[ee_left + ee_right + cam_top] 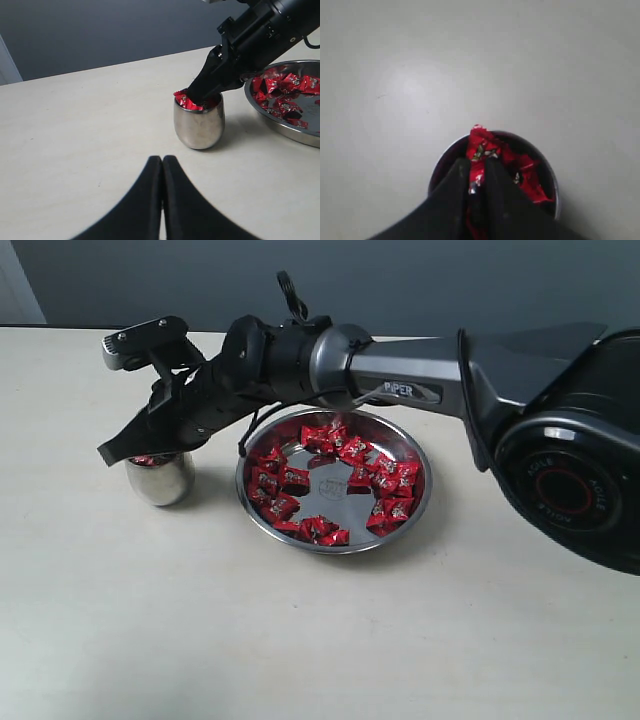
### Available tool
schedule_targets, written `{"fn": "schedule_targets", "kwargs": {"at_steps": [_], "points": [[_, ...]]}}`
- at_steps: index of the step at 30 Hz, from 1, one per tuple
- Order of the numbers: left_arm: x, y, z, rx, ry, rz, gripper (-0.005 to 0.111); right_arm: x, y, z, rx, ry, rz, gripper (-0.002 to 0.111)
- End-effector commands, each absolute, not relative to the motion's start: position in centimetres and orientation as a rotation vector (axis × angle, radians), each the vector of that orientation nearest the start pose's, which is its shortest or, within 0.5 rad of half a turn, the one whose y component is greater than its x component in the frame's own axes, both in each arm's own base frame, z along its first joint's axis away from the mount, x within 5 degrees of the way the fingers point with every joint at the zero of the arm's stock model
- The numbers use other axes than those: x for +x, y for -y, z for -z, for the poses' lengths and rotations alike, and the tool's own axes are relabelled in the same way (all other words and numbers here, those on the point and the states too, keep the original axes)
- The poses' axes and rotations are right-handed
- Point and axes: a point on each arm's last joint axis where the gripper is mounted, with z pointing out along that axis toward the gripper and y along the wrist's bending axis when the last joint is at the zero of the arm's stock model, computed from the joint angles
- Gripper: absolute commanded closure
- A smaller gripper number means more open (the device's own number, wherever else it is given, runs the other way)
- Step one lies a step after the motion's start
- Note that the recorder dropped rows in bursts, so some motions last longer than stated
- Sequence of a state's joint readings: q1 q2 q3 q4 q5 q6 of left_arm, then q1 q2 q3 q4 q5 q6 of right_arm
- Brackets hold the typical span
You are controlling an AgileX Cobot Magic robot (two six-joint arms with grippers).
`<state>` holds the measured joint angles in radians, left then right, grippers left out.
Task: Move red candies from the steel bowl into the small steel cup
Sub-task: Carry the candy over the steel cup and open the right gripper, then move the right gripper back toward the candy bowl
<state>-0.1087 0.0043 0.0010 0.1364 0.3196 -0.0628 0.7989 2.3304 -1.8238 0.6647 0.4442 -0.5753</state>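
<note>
Right hand (477,166) at the small steel cup (160,480), letting go of one of the red candies (480,142). Cup's nearly brimming, but plenty sit in the steel bowl (328,495) beside it. Left hand (162,162) pressed together, empty.

We read this as robotics lab bench rather than home or kitchen. Bare cream tabletop (300,640) spreads below right gripper (118,451); flat grey-blue wall (450,280) stands behind it. Grey-and-black arm (400,375) marked PIPER reaches over bench. Props staged under and beside gripper: small steel cup (160,482), steel bowl (335,495) of red candies (290,478).
</note>
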Motion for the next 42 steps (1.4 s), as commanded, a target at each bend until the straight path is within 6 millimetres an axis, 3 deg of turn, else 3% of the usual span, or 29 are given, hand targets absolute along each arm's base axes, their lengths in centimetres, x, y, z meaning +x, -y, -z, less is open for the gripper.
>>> {"fn": "schedule_targets", "kwargs": {"at_steps": [1,7,14,18,29,38,42], "points": [[5.4,0.2,-18.5,0.125,-1.787,0.000,0.106,34.7,-39.2,-16.2,-1.058,-2.200,-0.721,0.079],[5.4,0.2,-18.5,0.125,-1.787,0.000,0.106,34.7,-39.1,-16.9,-1.056,-2.184,-0.716,0.077],[5.4,0.2,-18.5,0.125,-1.787,0.000,0.106,35.3,-37.7,-21.5,-1.049,-2.076,-0.657,0.077],[5.4,0.2,-18.5,0.125,-1.787,0.000,0.106,35.4,-36.2,-23.1,-1.087,-2.110,-0.579,0.077],[5.4,0.2,-18.5,0.125,-1.787,0.000,0.106,34.9,-32.7,-22.0,-1.241,-2.396,-0.263,0.081],[5.4,0.2,-18.5,0.125,-1.787,0.000,0.106,34.4,-31.9,-21.7,-1.309,-2.477,-0.196,0.081],[5.4,0.2,-18.5,0.125,-1.787,0.000,0.106,34.5,-31.0,-22.7,-1.308,-2.439,-0.120,0.081]]}}
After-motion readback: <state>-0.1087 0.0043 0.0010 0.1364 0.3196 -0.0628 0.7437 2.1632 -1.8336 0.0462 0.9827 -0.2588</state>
